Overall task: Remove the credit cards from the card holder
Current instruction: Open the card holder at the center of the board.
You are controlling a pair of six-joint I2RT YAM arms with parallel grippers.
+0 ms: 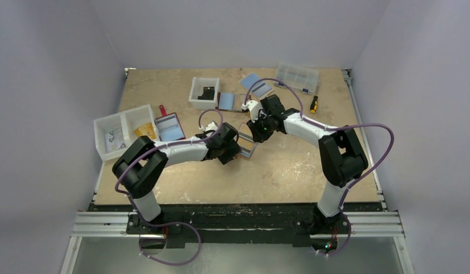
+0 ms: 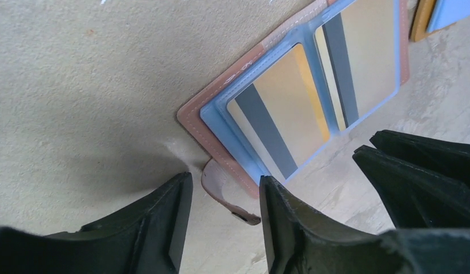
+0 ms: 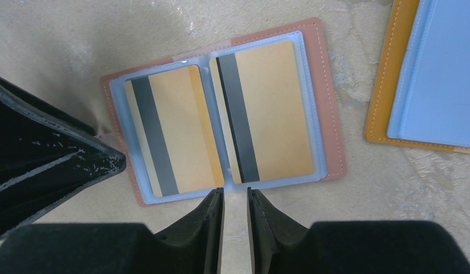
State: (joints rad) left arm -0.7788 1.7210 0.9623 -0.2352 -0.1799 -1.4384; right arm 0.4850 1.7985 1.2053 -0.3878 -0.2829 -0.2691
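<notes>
Beige board makes up the table (image 1: 289, 171), closed in by plain pale walls. Near its middle the card holder (image 3: 334, 114) lies flat and open, its tan leather rim framing two blue-tinted clear sleeves. The credit cards (image 3: 266, 108) are still in those sleeves, one per half. Both are gold with a dark stripe running lengthwise. The left gripper (image 2: 225, 181) is low at one corner of the holder with its fingers apart. The small strap tab (image 2: 218, 185) lies in the gap between them, and neither pad clearly touches it. The right gripper (image 3: 235, 194) meets the holder's opposite long edge at the centre fold, with only a thin slit left between its fingers. Whether the tips pinch the sleeve edge I cannot tell. An orange wallet (image 3: 381, 85) with a blue lining lies just beside the holder. Farther off are a divided white bin (image 1: 124, 131), a dark red wallet (image 1: 168, 127), a small white box (image 1: 204, 91), a clear organiser case (image 1: 298, 77) and a yellow-handled screwdriver (image 1: 314, 104).
</notes>
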